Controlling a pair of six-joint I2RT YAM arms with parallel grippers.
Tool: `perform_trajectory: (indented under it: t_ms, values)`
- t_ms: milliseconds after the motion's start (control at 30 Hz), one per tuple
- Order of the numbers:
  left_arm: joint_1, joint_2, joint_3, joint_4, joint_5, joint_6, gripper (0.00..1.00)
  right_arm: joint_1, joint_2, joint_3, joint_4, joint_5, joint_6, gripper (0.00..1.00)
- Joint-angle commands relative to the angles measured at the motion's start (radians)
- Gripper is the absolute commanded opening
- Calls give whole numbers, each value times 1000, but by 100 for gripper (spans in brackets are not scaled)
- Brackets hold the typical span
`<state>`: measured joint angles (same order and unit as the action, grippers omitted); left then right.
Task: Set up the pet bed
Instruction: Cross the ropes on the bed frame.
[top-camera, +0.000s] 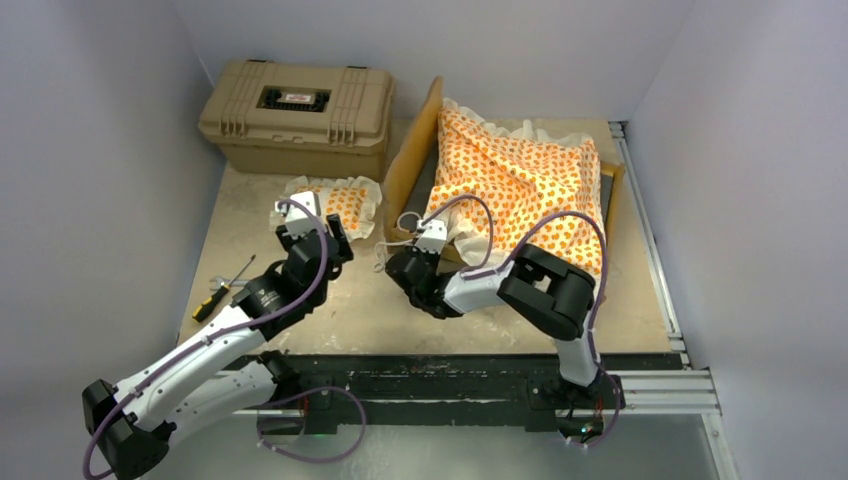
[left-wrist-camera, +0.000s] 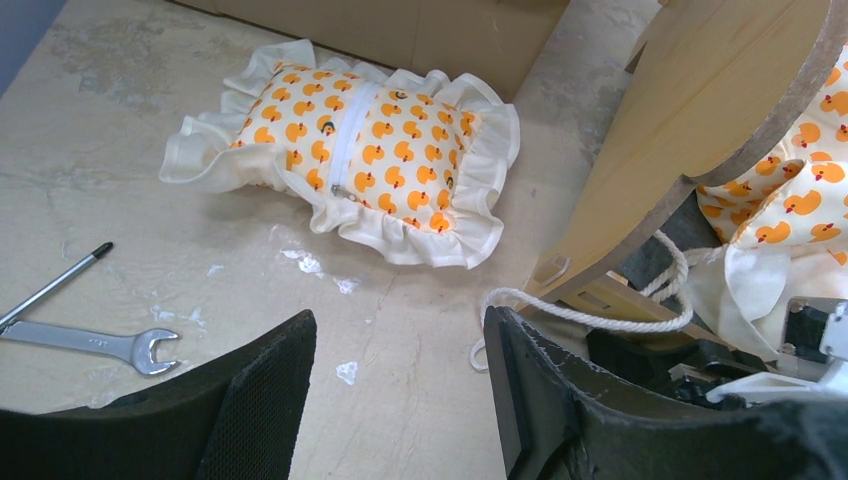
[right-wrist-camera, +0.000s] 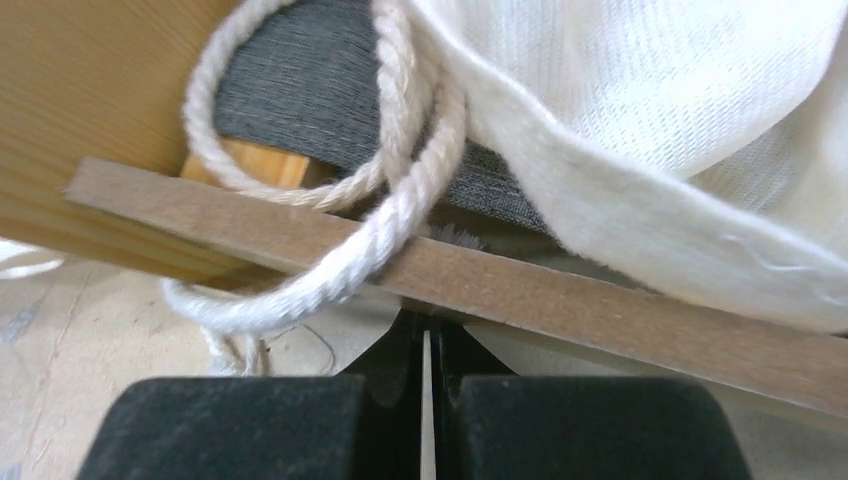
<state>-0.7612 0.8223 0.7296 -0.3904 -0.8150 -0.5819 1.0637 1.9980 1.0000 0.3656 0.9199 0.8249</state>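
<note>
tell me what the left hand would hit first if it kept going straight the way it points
Most likely the small duck-print pillow, right ahead of the open left hand. The hand tilts down, so it may touch the table first; depth is unclear.

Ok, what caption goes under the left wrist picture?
Open left gripper above the table, facing the duck-print ruffled pillow, with a wrench nearby.

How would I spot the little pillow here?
Find the tan hard case at the back left. In front of it lies the small pillow, white-ruffled with orange ducks. Unlike the big cushion in the wooden frame, it sits on bare tabletop.
</note>
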Motion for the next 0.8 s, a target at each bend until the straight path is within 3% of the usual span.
perform_trajectory:
  t_ms: [0,367,767]
  values:
    - [2,-16,31,-2,-10,14,62,-2,-136,-23,52,-41,-124,0]
    - [2,-22,28,6,1,11,62,1,-253,-56,-96,-298,-157,0]
    - [2,0,33,17,30,21,62,15,-342,-38,-232,-723,-300,0]
